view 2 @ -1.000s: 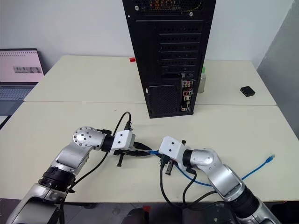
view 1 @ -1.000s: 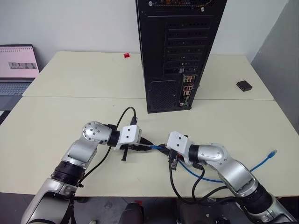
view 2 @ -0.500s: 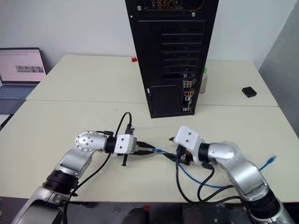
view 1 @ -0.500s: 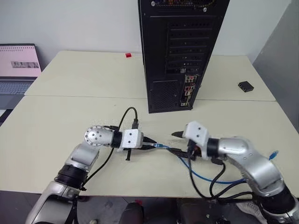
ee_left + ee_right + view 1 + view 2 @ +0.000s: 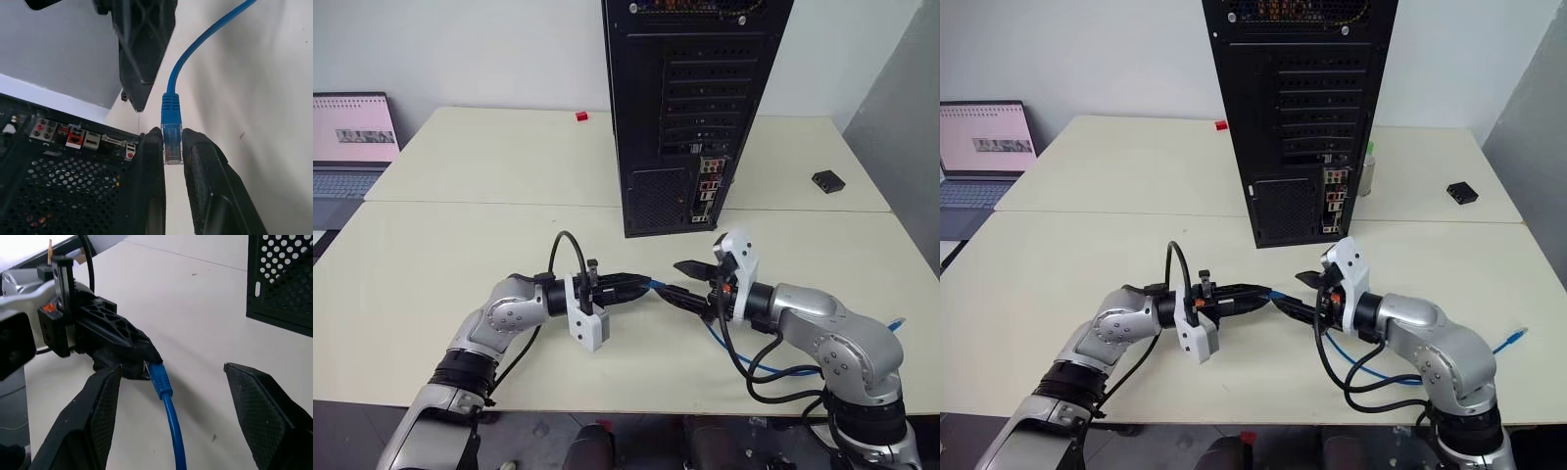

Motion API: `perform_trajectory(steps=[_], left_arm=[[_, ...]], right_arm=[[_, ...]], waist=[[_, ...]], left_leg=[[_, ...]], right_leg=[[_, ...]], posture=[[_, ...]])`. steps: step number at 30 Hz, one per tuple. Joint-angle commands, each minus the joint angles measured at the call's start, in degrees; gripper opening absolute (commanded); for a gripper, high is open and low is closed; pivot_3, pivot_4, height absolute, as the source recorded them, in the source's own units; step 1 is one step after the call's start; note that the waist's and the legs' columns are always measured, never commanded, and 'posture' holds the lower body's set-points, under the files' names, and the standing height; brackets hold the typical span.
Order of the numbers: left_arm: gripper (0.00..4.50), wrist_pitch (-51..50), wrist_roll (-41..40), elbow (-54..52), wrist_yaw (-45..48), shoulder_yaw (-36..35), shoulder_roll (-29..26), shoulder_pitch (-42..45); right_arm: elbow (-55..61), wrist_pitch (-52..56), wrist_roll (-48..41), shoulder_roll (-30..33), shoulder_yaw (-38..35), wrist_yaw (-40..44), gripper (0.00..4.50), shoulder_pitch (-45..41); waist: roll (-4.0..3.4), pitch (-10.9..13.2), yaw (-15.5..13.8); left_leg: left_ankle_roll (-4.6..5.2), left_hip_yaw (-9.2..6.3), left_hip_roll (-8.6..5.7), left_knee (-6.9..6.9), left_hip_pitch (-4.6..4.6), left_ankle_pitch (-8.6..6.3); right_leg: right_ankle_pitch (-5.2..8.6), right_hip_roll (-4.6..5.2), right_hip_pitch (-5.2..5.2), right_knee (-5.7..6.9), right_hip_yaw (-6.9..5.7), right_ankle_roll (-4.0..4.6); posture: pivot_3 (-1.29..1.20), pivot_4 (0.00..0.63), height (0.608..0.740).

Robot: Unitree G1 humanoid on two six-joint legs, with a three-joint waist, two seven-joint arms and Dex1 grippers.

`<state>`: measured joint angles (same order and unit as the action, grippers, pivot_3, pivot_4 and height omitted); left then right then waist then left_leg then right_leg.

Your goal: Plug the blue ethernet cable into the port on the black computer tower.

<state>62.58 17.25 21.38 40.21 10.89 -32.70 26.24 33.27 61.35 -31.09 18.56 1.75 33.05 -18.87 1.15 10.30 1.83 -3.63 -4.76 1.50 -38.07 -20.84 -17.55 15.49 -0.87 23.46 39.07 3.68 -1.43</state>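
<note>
The left claw is clenched on the clear plug at one end of the blue ethernet cable, with the plug pinched between its two black fingers and the blue boot sticking out past the tips. In the head views this claw sits low over the cream worktop, pointing toward the right arm, and the cord leaves it and runs beneath the right arm in a loose curve, its far plug lying near the worktop's right edge. The right claw is released, its jaws spread wide on either side of the cord just behind the held plug, touching nothing that can be seen. The black computer tower stands upright behind both claws, rear face toward the robot, with its cluster of small coloured connectors low on the right side; which of these is the port cannot be made out. A laptop sits at the far left, a small black box at the far right.
</note>
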Motion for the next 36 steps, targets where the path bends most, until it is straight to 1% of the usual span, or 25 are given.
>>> perform_trajectory(steps=[1, 10, 14, 15, 16, 19, 20, 23, 24, 25, 31, 34, 36], left_arm=[[0.25, 2.12, 1.26, 1.18, -4.47, -0.55, -0.34, 2.38], [0.25, 2.81, 3.12, 1.10, -7.86, 1.01, -1.72, 2.70], [0.25, 2.50, 3.58, 0.39, -8.79, 1.43, -1.89, 2.72], [0.25, 2.47, 3.64, 0.33, -8.96, 1.57, -1.95, 2.77], [0.25, 2.42, 3.66, 0.24, -9.10, 1.69, -2.01, 2.79], [0.25, 2.23, 3.59, -0.12, -9.63, 1.96, -2.16, 2.75], [0.25, 2.12, 3.45, -0.26, -9.82, 1.99, -2.17, 2.73], [0.25, 2.03, 3.88, -0.53, -10.31, 2.14, -2.29, 2.88], [0.25, 1.98, 3.93, -0.56, -10.41, 2.22, -2.32, 2.92], [0.25, 1.92, 3.92, -0.59, -10.51, 2.30, -2.37, 2.94], [0.25, 2.08, 5.21, -0.42, -11.97, 2.16, -2.14, 3.29], [0.25, 2.00, 7.23, -0.08, -13.39, 1.98, -1.86, 3.35], [0.25, 1.18, 6.18, 0.56, -12.99, 2.41, -2.06, 2.95]], right_arm=[[-0.56, -0.42, -2.29, -0.44, -0.36, -0.69, 3.51, -1.01], [-2.47, -0.97, -4.01, -1.34, 0.15, -1.59, 3.51, -1.59], [-2.90, -0.83, -4.67, -2.18, 0.15, -2.06, 2.87, -1.91], [-3.11, -0.80, -4.92, -2.43, 0.02, -2.34, 2.53, -2.01], [-3.28, -0.85, -5.14, -2.51, 0.02, -2.53, 2.34, -2.14], [-3.58, -0.77, -5.88, -2.66, 0.03, -2.76, 1.48, -2.43], [-3.62, -0.79, -5.91, -2.48, 0.22, -2.69, 1.32, -2.49], [-3.67, -0.71, -6.03, -2.19, 0.58, -2.81, 0.59, -2.50], [-3.68, -0.68, -6.12, -2.19, 0.60, -2.89, 0.22, -2.50], [-3.70, -0.69, -6.24, -2.14, 0.62, -2.97, 0.03, -2.50], [-3.76, 0.19, -7.95, -2.35, -0.12, -3.59, 0.00, -2.34], [-3.86, 0.67, -8.68, -2.01, -0.48, -3.70, 0.00, -2.34], [-3.76, 0.94, -8.93, -1.66, -0.71, -3.65, 0.00, -2.28]], waist=[[0.00, 0.00, 0.00], [0.00, 0.00, 0.02], [0.00, 0.00, 0.03], [0.00, 0.00, 0.02], [0.00, 0.00, 0.03], [-0.01, 0.00, 0.02], [0.00, 0.00, 0.02], [-0.01, 0.00, 0.03], [-0.01, 0.00, 0.03], [-0.01, 0.00, 0.02], [-0.01, 0.00, 0.02], [-0.01, 0.00, 0.02], [-0.01, 0.00, 0.02]], left_leg=[[0.00, 0.00, 0.00, 0.00, 0.00, 0.00], [0.00, -0.01, 0.01, 0.01, 0.01, 0.00], [0.00, -0.01, 0.01, 0.01, 0.01, 0.00], [0.00, -0.01, 0.01, 0.01, 0.01, 0.00], [0.00, -0.01, 0.01, 0.01, 0.01, 0.00], [0.00, -0.01, 0.01, 0.01, 0.00, 0.00], [0.00, -0.01, 0.01, 0.01, 0.00, 0.00], [0.00, -0.01, 0.01, 0.01, 0.00, 0.00], [0.00, -0.01, 0.01, 0.01, 0.01, 0.00], [0.00, -0.01, 0.01, 0.01, 0.01, 0.00], [0.00, -0.01, 0.01, 0.01, 0.00, 0.00], [0.00, -0.01, 0.01, 0.01, 0.00, 0.00], [0.00, -0.01, 0.01, 0.01, 0.00, 0.00]], right_leg=[[0.00, 0.00, 0.00, 0.00, 0.00, 0.00], [0.00, 0.00, -0.01, 0.01, -0.01, 0.00], [0.00, 0.00, -0.01, 0.01, -0.02, 0.00], [0.00, 0.00, -0.01, 0.01, -0.02, 0.00], [0.00, -0.01, -0.01, 0.01, -0.02, 0.00], [0.00, 0.00, -0.01, 0.01, -0.02, 0.00], [0.00, 0.00, -0.01, 0.01, -0.02, 0.00], [0.00, 0.00, -0.01, 0.01, -0.02, 0.00], [0.00, 0.00, -0.01, 0.01, -0.02, 0.00], [0.00, -0.01, -0.01, 0.01, -0.02, 0.00], [0.00, 0.00, 0.00, 0.01, -0.02, 0.00], [0.00, -0.01, -0.01, 0.01, -0.02, 0.00], [0.00, -0.01, -0.01, 0.01, -0.02, 0.00]], posture=[[0.00, 0.150, 0.740], [0.00, 0.150, 0.740], [0.00, 0.150, 0.740], [0.00, 0.150, 0.740], [0.00, 0.150, 0.740], [0.00, 0.150, 0.740], [0.00, 0.150, 0.740], [0.00, 0.150, 0.740], [0.00, 0.150, 0.740], [0.00, 0.150, 0.740], [0.00, 0.150, 0.740], [0.00, 0.150, 0.740], [0.00, 0.150, 0.740]])
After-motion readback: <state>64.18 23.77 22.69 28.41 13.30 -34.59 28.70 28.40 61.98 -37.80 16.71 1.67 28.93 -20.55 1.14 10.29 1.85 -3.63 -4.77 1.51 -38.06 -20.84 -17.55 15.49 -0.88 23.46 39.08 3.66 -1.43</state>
